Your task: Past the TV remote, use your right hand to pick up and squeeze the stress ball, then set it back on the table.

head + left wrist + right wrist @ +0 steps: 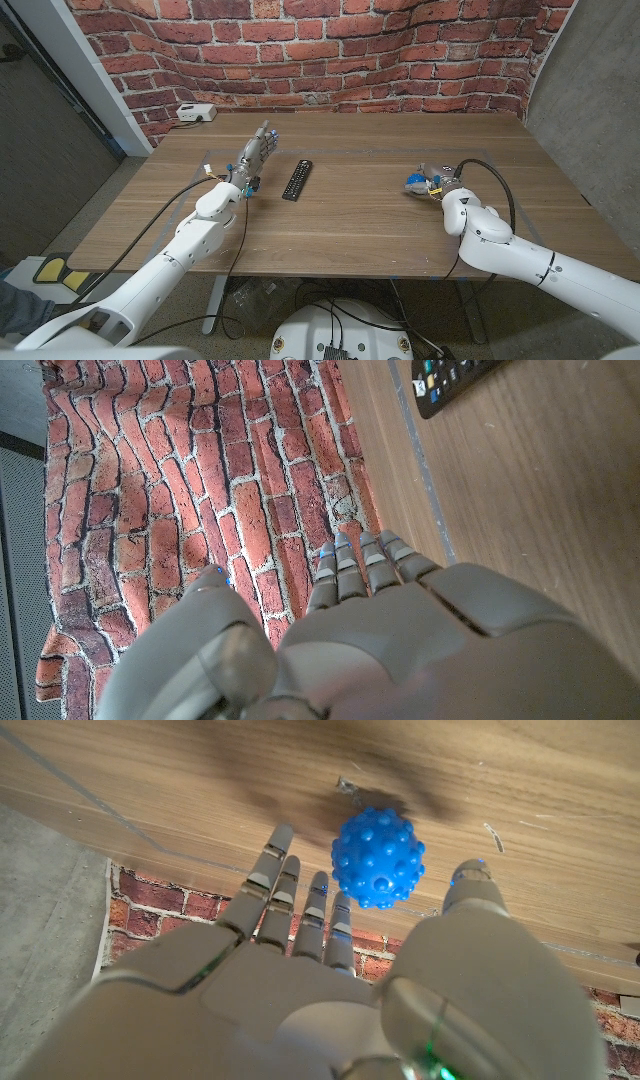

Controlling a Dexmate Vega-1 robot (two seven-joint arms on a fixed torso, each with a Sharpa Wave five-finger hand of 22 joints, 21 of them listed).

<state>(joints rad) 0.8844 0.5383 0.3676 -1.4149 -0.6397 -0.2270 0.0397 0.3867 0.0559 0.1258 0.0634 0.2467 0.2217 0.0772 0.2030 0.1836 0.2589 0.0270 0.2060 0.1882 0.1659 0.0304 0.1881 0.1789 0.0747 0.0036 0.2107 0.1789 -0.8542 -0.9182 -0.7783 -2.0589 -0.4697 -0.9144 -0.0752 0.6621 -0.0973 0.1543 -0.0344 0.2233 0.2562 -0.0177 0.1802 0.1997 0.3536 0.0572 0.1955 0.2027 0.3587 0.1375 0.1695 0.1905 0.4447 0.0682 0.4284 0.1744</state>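
- At the far left corner of the wooden surface (340, 215) I see a small white box with a cable (196, 113), sitting by the red brick wall (330, 50).
- My left robot hand (255, 155) stands over the left part of the surface, towards the far edge. In the left wrist view its fingers (362, 565) are straight and close side by side, the thumb set apart, and it holds nothing.
- Just beside that hand, on its right, lies the slim black TV remote (297, 179). It lies lengthwise, pointing from the near edge towards the far edge, roughly in the middle of the surface. I see no contact between the hand and the remote.
- Well apart from the remote, on the right half of the surface, sits the blue knobbly rubber stress ball (378, 856). It rests on the wood with its shadow under it.
- My right robot hand (436, 184) is right at the ball, on the side nearer the right edge. In the right wrist view the fingers (285, 895) are close side by side and the thumb stands off. The ball lies between fingers and thumb, and nothing has closed on it.
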